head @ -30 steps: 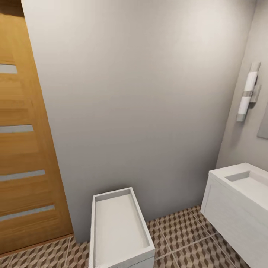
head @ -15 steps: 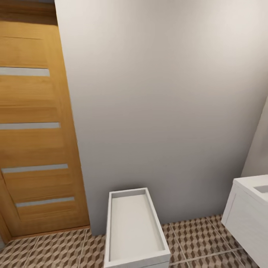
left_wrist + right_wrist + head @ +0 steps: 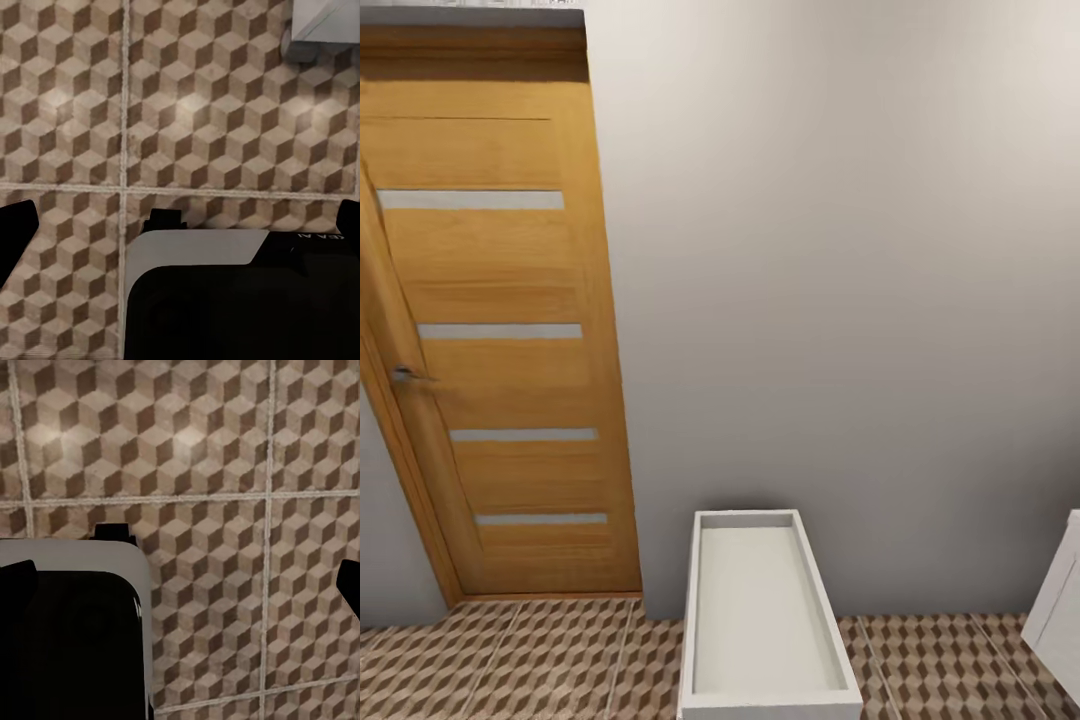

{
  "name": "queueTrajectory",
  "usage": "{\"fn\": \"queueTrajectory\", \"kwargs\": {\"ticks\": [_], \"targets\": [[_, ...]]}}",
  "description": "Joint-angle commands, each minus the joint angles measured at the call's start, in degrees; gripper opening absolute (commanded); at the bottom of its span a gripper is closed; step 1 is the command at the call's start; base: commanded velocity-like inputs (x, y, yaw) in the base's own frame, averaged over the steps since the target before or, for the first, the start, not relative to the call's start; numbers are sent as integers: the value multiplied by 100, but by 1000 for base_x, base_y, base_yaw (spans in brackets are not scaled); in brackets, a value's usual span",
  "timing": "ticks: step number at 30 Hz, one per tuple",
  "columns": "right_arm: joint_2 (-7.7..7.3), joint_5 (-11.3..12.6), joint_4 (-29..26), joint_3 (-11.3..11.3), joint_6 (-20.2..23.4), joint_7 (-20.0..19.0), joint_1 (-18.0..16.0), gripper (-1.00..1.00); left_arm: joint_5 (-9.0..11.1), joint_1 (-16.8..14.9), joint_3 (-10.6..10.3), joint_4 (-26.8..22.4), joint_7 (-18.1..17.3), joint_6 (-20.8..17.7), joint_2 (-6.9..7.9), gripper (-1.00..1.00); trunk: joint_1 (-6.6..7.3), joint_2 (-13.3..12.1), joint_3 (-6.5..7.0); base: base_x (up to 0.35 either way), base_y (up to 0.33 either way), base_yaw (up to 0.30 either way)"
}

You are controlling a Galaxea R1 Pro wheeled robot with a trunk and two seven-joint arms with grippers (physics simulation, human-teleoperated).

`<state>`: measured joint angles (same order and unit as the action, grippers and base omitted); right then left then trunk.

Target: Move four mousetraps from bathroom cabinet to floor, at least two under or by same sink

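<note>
Bathroom floor [image 3: 540,660]: you see cube-patterned tiles in brown, beige and cream with pale grout, spread beneath both wrist cameras.
Left gripper [image 3: 180,225]: dark tips at the frame's edges over the tiles [image 3: 187,112]; jaws stand apart.
Right gripper [image 3: 180,577]: likewise over tiles [image 3: 210,450], jaws apart.
White box [image 3: 765,620]: stands on the floor against the grey wall [image 3: 840,280].
Wooden door [image 3: 500,350]: left of the white box, head view.
White corner [image 3: 326,22]: near the floor's edge, left wrist view.

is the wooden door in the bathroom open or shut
Shut, as far as the head view shows: the wooden door sits flush in its frame, with no gap visible.
</note>
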<state>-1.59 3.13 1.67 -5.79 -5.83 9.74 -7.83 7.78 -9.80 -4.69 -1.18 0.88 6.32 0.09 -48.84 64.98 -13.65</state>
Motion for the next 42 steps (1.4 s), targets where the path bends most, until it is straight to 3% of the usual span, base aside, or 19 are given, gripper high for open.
{"fn": "queueTrajectory", "kwargs": {"ticks": [1,42], "targets": [[1,32,18,-48,-33,11,-8,100,57,-5,-50,5,9,18,-1,100,0,5,-7,0,0,300],[6,17,18,-53,-41,2,-8,100,57,-5,-50,4,9,18,-1,100,0,5,-7,0,0,300]]}}
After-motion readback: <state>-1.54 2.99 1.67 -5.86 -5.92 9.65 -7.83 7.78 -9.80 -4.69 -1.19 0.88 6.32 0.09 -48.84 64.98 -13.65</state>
